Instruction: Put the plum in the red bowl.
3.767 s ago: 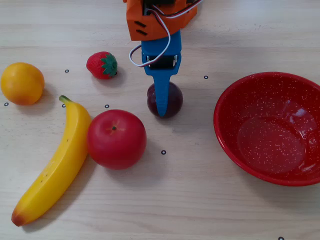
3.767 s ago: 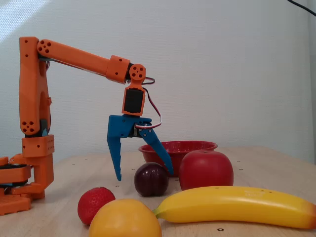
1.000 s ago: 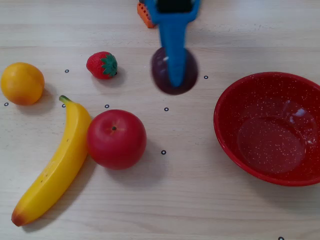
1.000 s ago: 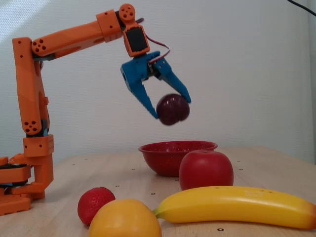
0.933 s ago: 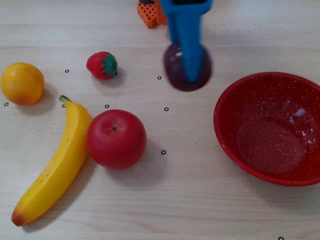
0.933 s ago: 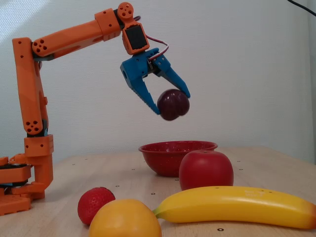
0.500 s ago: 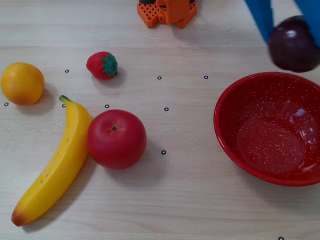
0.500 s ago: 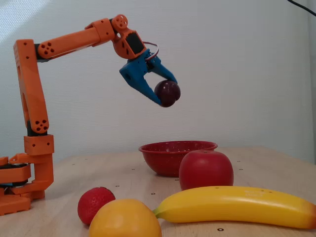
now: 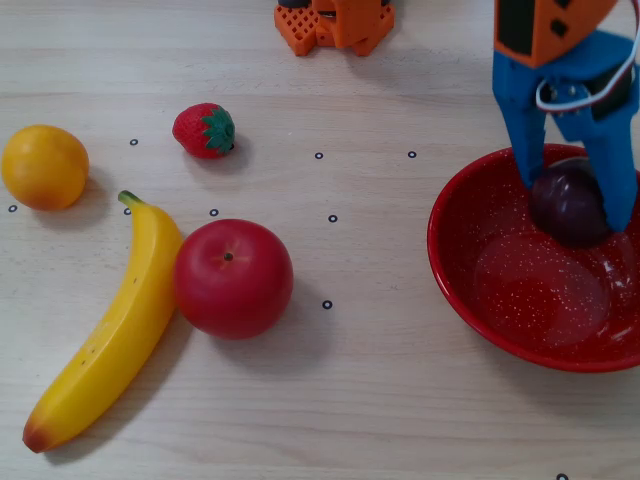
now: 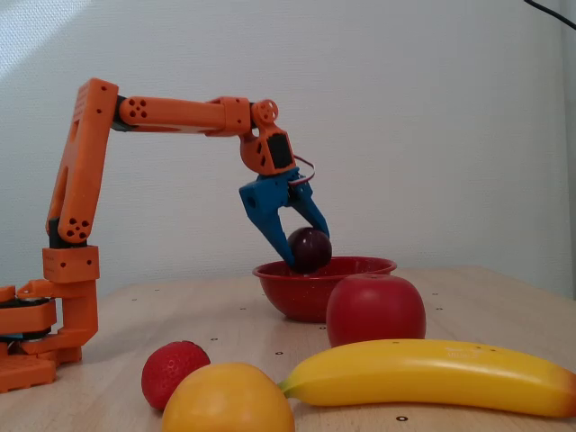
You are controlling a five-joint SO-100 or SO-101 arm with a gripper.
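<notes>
The plum [image 9: 568, 205] is dark maroon and glossy. It sits between the two blue fingers of my gripper [image 9: 572, 203], which is shut on it. In the side fixed view the plum [image 10: 310, 249] hangs at about rim height over the red bowl [image 10: 297, 292], with the gripper [image 10: 309, 250] pointing down. The red bowl [image 9: 450, 280], wide and white-speckled, stands at the right edge of the top fixed view; the plum is over its far part. The bowl's inside is otherwise empty.
A red apple [image 9: 233, 278] lies against a banana [image 9: 110, 330] at the left. A strawberry [image 9: 204, 130] and an orange [image 9: 44, 167] lie farther back left. The orange arm base [image 9: 335, 25] stands at the top edge. Small black dots mark the wooden table.
</notes>
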